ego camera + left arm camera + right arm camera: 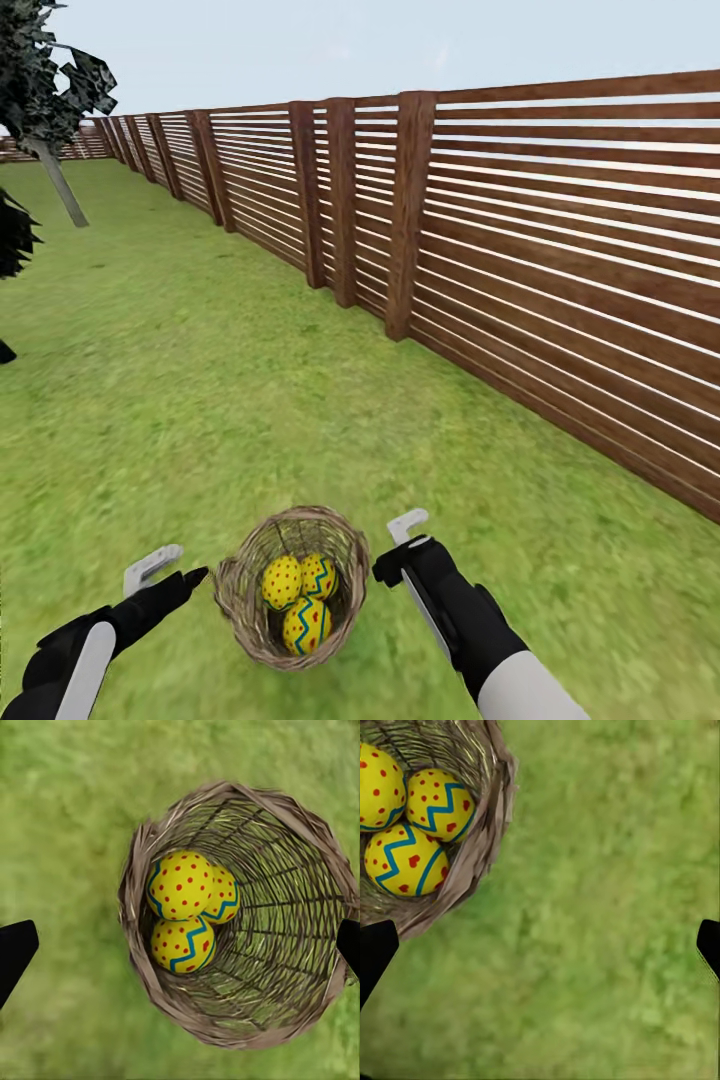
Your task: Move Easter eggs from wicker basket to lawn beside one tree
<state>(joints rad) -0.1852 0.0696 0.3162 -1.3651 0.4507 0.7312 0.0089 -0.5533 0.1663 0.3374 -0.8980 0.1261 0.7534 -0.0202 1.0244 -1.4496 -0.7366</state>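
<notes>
Three Easter eggs (pixel 300 595) packed together inside the wicker basket (pixel 291 585), yellow with red dots and blue-green zigzag bands, touching one another and resting on the woven bottom. No brand, label or readable writing on eggs or basket. Basket standing upright on the lawn (pixel 180 400), near the robot, between the two arms. Left gripper (pixel 168 573) just to the left of the basket, apart from its rim, fingers spread wide; seen from the left wrist, eggs (pixel 186 911) and basket (pixel 292 945) sitting between the two dark fingertips (pixel 15 952), nothing clasped. Right gripper (pixel 400 548) just to the right of the rim, also spread wide and empty; from the right wrist, eggs (pixel 412 825) and basket wall (pixel 484 832) off to one side, mostly bare grass (pixel 600 930) between the fingertips (pixel 373 949). Brown slatted fence (pixel 520 250) running along the right, from near to far. Tree (pixel 45 110) with a pale trunk far off at the left, well apart from the basket.
</notes>
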